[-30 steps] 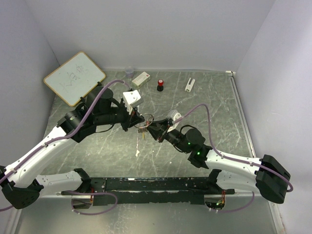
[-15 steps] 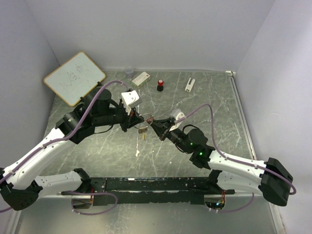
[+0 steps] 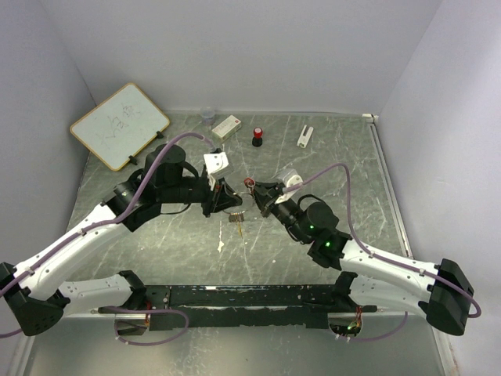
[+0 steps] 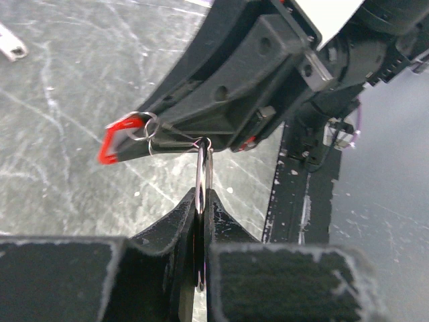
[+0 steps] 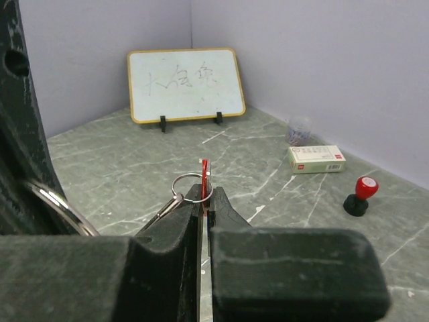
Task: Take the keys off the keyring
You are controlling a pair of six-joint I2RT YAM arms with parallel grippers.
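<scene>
Left claw is pinched tight on the thin round silver wire keyring, seen edge-on at frame centre. The right claw is clamped on the red plastic-headed key, which a small silver ring links on. Other small keys below blur together. Upper left stands a tan-framed whiteboard. At right are a clear round cup, contents unreadable, a white box and a red-topped black knob.

Grey-green white-veined tabletop; red-headed key; silver keyring; white whiteboard, yellow frame; red-topped black knob.
</scene>
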